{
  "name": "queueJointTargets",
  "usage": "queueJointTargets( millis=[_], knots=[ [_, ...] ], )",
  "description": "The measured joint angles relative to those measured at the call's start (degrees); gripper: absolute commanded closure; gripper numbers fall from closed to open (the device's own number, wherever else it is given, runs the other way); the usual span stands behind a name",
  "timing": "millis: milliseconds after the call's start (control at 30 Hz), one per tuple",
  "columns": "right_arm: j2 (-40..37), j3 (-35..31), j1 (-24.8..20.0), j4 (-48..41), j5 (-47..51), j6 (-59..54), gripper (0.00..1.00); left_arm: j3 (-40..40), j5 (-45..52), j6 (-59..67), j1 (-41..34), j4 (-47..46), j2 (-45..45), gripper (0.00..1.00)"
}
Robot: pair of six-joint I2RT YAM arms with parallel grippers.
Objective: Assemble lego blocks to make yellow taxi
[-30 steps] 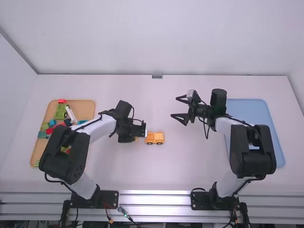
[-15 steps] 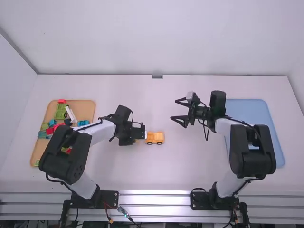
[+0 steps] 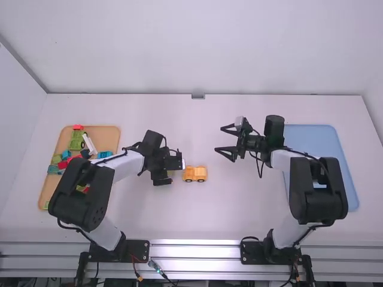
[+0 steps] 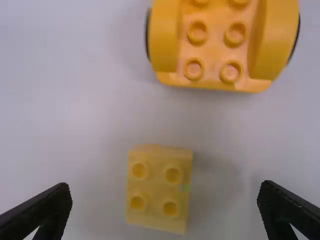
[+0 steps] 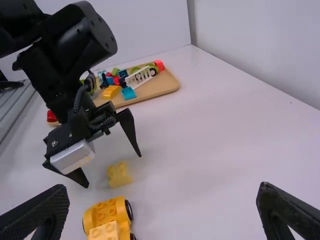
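Just left of the orange-yellow wheeled base, my left gripper is low over the table. My right gripper hangs farther right and up the table, open and holding nothing. In the left wrist view a yellow 2x2 block lies between the spread fingers of my left gripper, touched by neither, apart from the wheeled base. The right wrist view shows my left gripper with fingers wide apart, the yellow block and the wheeled base with a lighter block on it.
A wooden tray with several coloured blocks and a green wheeled piece stands at the left, partly under the left arm. A blue tray lies at the right, partly behind the right arm.
My left gripper has shifted slightly and turned a little near the small block. The right arm has barely moved, dipping very slightly. The wheeled base stays in place.
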Motion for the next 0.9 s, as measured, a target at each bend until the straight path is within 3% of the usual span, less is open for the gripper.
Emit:
queueJointTargets(
  millis=[267, 433, 633, 767, 900],
  knots=[
    [0.0, 0.0, 0.0, -0.1, 0.0, -0.2, 0.01, 0.0, 23.5, 9.4, 12.3, -1.5, 0.1, 0.01],
    [0.0, 0.0, 0.0, -0.1, 0.0, -0.1, 0.01, 0.0, 37.7, 13.3, 17.4, 0.1, 4.7, 0.01],
    [0.0, 0.0, 0.0, -0.2, 0.0, -0.1, 0.01, 0.0, 43.2, 13.2, 16.6, 4.7, 12.0, 0.04],
    [0.0, 0.0, 0.0, -1.3, 0.0, -0.2, 0.01, -0.3, 44.3, 14.9, 16.9, 4.8, 13.3, 0.23],
    [0.0, 0.0, 0.0, -1.5, 0.0, -0.1, 0.01, -1.5, 43.7, 16.0, 16.9, 6.9, 13.3, 0.24]
  ],
)
